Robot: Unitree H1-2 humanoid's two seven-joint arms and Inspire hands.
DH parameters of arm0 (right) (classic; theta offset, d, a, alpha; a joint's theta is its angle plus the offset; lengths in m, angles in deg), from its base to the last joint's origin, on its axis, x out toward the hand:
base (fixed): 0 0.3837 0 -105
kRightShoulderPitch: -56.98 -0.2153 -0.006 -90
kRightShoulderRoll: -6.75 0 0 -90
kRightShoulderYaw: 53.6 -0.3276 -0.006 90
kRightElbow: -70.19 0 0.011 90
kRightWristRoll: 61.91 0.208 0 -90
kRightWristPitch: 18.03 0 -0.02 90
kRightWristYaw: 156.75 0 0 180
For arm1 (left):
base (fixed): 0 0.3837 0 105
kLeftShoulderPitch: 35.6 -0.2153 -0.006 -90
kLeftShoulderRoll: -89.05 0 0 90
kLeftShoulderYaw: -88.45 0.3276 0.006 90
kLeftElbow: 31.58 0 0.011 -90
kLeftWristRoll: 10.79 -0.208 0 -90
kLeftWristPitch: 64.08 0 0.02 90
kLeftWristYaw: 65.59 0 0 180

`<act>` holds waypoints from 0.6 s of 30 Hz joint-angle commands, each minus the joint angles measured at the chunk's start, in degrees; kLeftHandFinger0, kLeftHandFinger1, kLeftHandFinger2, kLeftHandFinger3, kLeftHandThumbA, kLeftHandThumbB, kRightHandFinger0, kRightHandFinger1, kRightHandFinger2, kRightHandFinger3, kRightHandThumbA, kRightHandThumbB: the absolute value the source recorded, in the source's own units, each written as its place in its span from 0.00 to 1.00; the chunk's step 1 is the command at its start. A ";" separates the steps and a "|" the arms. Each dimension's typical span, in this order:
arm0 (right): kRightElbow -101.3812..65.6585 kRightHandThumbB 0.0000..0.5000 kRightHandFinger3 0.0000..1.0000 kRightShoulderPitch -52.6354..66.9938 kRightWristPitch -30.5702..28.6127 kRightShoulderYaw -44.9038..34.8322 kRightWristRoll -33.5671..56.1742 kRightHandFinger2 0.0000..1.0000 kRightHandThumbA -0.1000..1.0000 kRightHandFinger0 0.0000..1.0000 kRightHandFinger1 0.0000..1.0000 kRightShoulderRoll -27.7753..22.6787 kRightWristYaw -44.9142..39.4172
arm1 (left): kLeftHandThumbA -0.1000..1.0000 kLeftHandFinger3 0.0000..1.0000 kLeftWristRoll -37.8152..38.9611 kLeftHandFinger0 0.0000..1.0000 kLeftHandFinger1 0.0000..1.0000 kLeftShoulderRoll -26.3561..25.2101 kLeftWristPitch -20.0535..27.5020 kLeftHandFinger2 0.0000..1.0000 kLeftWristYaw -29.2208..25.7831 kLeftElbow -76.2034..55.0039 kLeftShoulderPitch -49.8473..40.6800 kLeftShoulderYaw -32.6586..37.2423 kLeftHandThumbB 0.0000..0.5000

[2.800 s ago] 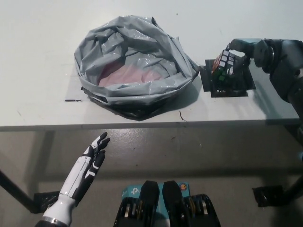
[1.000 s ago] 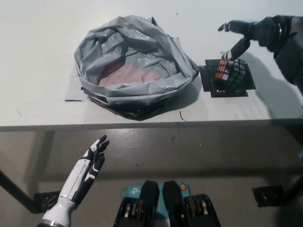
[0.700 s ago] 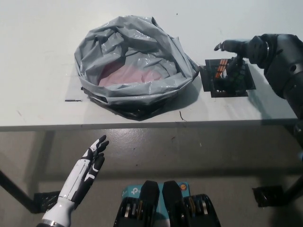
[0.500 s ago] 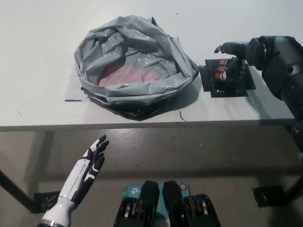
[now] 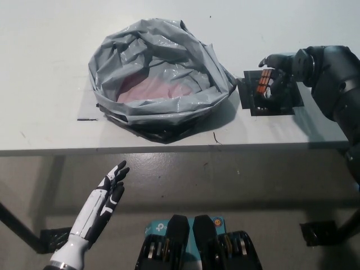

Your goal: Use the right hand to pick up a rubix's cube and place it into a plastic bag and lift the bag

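Since prior frames, right hand (image 5: 275, 76) shifted slightly over rubix's cube (image 5: 266, 84); fingers now curl over it, grip unconfirmed. Cube sits on dark mat (image 5: 247, 101), right of plastic bag (image 5: 160, 73). Left hand (image 5: 107, 194) idles open below table (image 5: 45, 67).

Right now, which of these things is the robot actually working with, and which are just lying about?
In the job:
- cube, on the black mat
- right hand, fingers curled over the cube
- bag, open on the table

Just there:
- left hand, open, resting below the table edge
- black tape mark left of the bag
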 commanded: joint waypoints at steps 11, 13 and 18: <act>0.42 1.00 1.00 -0.97 2.23 0.74 -0.58 1.00 0.59 1.00 1.00 -1.41 -1.19 | 0.99 1.00 0.62 1.00 1.00 -0.11 1.55 1.00 0.16 -1.27 0.59 -0.33 0.33; 0.45 1.00 1.00 -0.74 2.36 0.72 -0.56 1.00 0.58 1.00 1.00 -1.33 -1.04 | 0.99 1.00 0.54 1.00 1.00 -0.12 1.52 1.00 0.17 -1.33 0.65 -0.29 0.33; 0.30 1.00 1.00 0.15 2.22 0.81 -0.64 1.00 0.58 1.00 1.00 -0.91 0.79 | 0.99 1.00 0.62 1.00 1.00 -0.13 1.47 1.00 0.28 -1.47 0.80 -0.24 0.32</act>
